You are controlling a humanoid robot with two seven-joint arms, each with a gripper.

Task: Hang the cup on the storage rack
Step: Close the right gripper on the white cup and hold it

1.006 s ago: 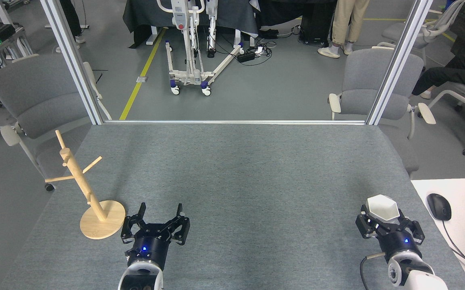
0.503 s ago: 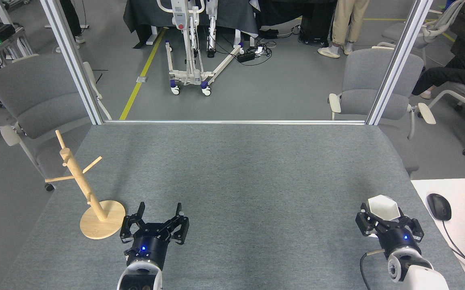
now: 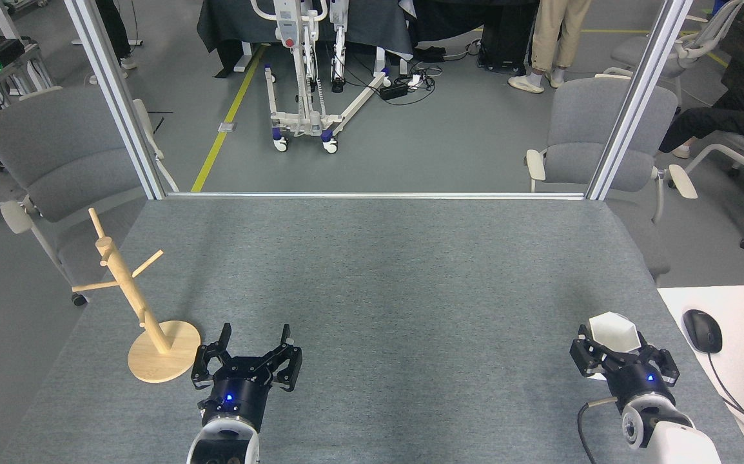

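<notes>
Jaws of the right gripper [image 3: 614, 353] clench the cup [image 3: 613, 333], hiding its lower half; left gripper [image 3: 254, 338] gapes empty beside the rack [image 3: 139, 303].

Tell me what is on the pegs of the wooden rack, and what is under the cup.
Every visible peg of the storage rack is bare. The cup sits in the right gripper, whose black fingers flank it. Its underside is hidden, so whether it touches the table cannot be seen.
</notes>
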